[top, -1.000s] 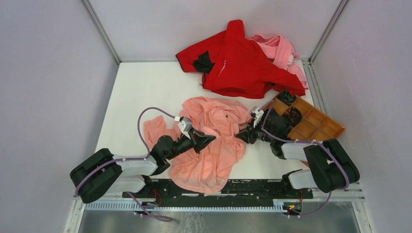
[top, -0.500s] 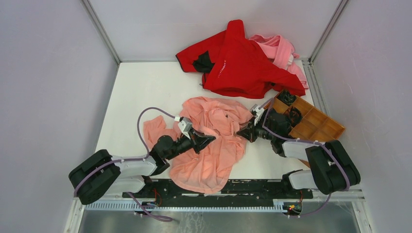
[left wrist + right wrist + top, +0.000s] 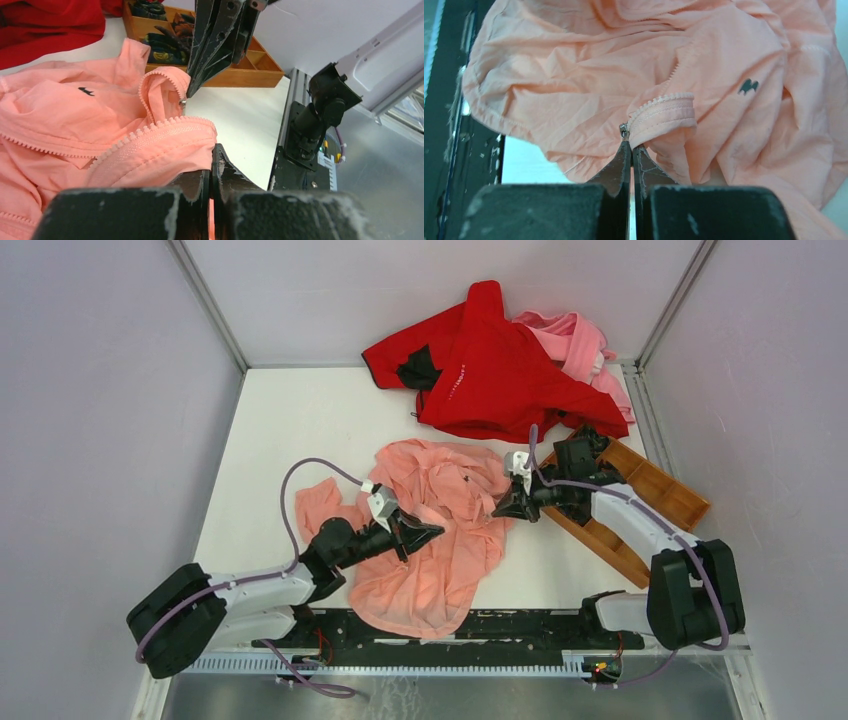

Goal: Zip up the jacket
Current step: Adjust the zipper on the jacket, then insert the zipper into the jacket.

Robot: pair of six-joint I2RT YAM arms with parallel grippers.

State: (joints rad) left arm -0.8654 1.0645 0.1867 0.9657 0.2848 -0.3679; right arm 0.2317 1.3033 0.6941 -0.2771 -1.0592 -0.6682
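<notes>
The jacket (image 3: 440, 560) lies crumpled at centre. The right gripper (image 3: 496, 511) clamps its zipper pull (image 3: 624, 131) at the 3 o'clock edge. The left gripper (image 3: 433, 529), pinching the toothed edge (image 3: 150, 137), sits at 8 o'clock from it.

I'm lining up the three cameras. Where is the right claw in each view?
Top external: right claw centre-right, at the jacket's right edge.
Left wrist: right claw hangs from top centre, tip on the zipper.
Right wrist: right claw bottom centre, shut at the zipper end.
Shared landmark: the jacket's small dark logo.
</notes>
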